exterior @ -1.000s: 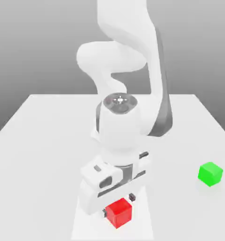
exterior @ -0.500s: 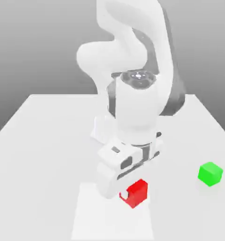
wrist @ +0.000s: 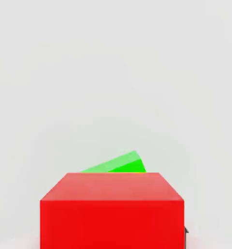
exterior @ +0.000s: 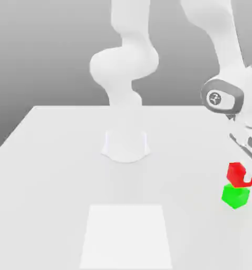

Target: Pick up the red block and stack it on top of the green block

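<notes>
Bright red is shown on one block (exterior: 235, 173), with a paler red on one face in the hand view. The other block (exterior: 235, 196) is coloured bright green, a lighter green being seen on one face. The table (exterior: 59, 174) is coloured plain pale grey.

Rises from the base (exterior: 125, 147), bends out of the exterior view's top, and reaches down near the table's (exterior: 49, 174) edge at the exterior view's right, gripper (exterior: 248, 178) low.

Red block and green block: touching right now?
Cannot tell. In the exterior view, the red block overlaps the green block and hides its top face; in the hand view, red also hides where they would meet.
</notes>
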{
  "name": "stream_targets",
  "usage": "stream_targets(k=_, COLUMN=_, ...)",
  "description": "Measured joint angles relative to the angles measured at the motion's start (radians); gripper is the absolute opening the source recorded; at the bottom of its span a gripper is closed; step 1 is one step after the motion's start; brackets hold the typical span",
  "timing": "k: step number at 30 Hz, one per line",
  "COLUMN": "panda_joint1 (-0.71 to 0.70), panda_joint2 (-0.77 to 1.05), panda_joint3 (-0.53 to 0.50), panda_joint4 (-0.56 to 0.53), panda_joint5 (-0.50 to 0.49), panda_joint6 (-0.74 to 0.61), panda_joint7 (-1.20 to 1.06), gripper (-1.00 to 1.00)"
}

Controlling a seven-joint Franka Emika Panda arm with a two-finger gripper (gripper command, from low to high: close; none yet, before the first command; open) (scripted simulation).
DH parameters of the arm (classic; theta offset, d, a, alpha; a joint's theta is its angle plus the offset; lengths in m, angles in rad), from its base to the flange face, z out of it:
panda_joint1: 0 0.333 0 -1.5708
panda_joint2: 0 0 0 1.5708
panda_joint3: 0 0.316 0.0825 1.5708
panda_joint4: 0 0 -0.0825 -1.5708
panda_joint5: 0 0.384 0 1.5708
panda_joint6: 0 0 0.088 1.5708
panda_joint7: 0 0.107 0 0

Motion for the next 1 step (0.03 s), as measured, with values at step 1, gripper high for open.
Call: stream_targets(k=1, panda_joint1=0.0, panda_joint2=0.0, panda_joint3=0.0, panda_joint4=0.0, panda_joint5=0.0, panda_joint6=0.0, panda_joint7=0.0, gripper=1.0)
